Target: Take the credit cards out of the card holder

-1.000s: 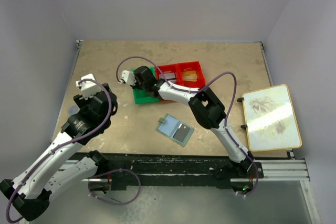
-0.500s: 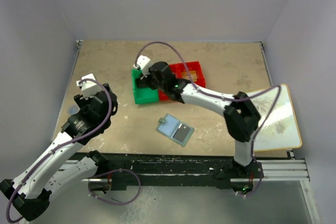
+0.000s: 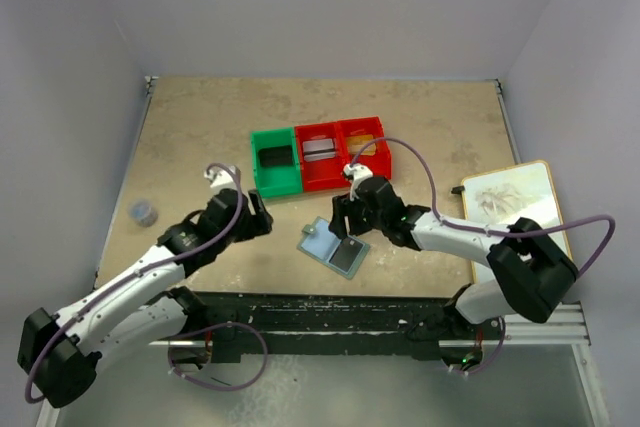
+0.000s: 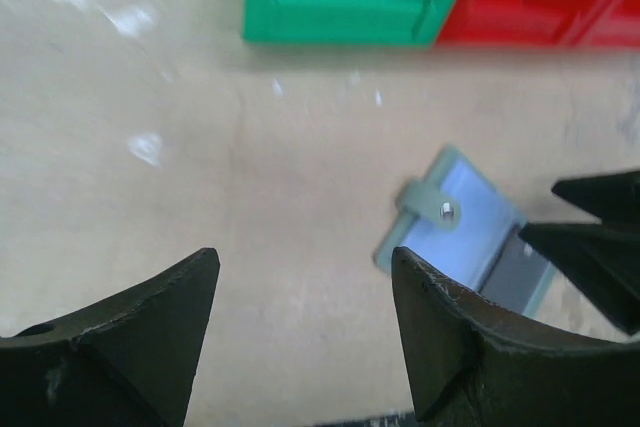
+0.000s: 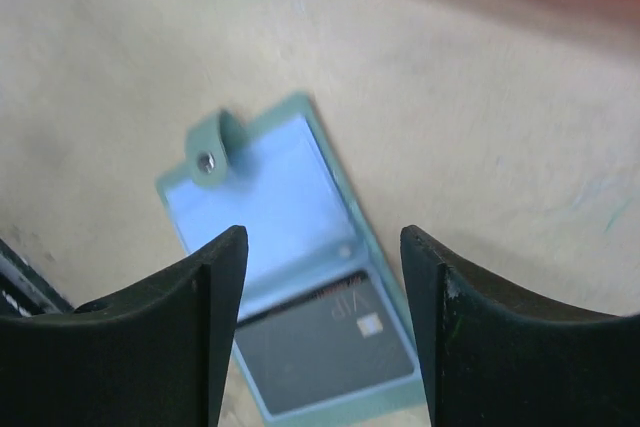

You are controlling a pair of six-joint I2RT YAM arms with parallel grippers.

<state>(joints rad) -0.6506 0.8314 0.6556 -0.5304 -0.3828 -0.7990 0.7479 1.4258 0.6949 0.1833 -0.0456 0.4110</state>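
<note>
Right hand (image 5: 322, 237) jaws spread above card holder (image 5: 270, 197), 1 dark card (image 5: 325, 342) showing

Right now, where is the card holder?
In the top view the card holder lies open near the middle of the table, just in front of the red bins, under the open right gripper, with the left gripper to its left.

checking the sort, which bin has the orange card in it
The right-hand red bin, farthest from the green bin; the middle red bin holds a pale grey card.
</note>
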